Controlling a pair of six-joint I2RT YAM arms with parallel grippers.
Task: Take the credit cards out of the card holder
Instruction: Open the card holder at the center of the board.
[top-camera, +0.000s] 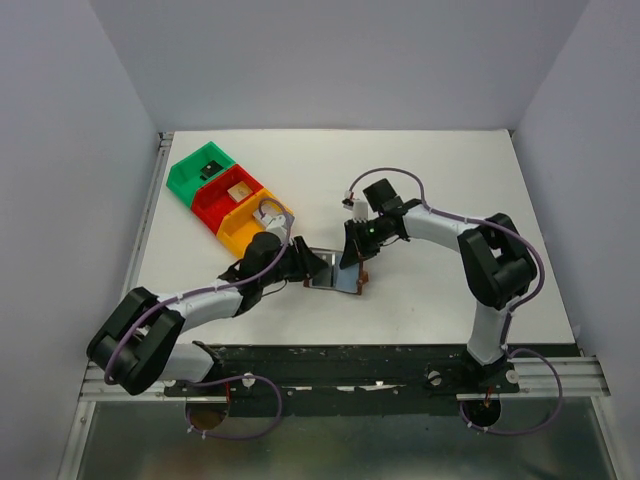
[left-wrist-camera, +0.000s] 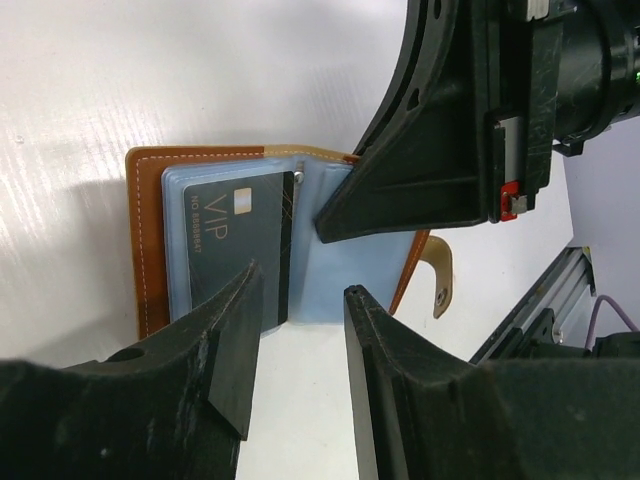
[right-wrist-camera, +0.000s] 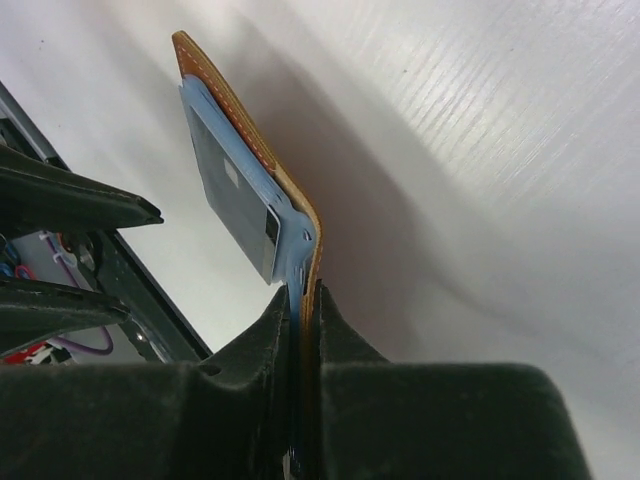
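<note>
The left fingers (left-wrist-camera: 240, 340) are spread, their tips at the near edge of the card holder (left-wrist-camera: 148, 240), which is held open above the white bench (top-camera: 450, 180) near its middle. A black credit card (left-wrist-camera: 235, 240) marked VIP sits in the grey-blue pocket of one half, its near edge level with the gap between those fingers; whether either tip touches it cannot be told. The right fingers (right-wrist-camera: 270, 350) are pressed together on the holder's other half, pinching leather and lining and holding the whole holder up off the bench. The little brown tab (left-wrist-camera: 437, 278) hangs free just beside them. Further back on the left stand the yellow bin (top-camera: 232, 238), red bin (top-camera: 212, 205) and green bin (top-camera: 190, 178) in a row, apart from the holder
</note>
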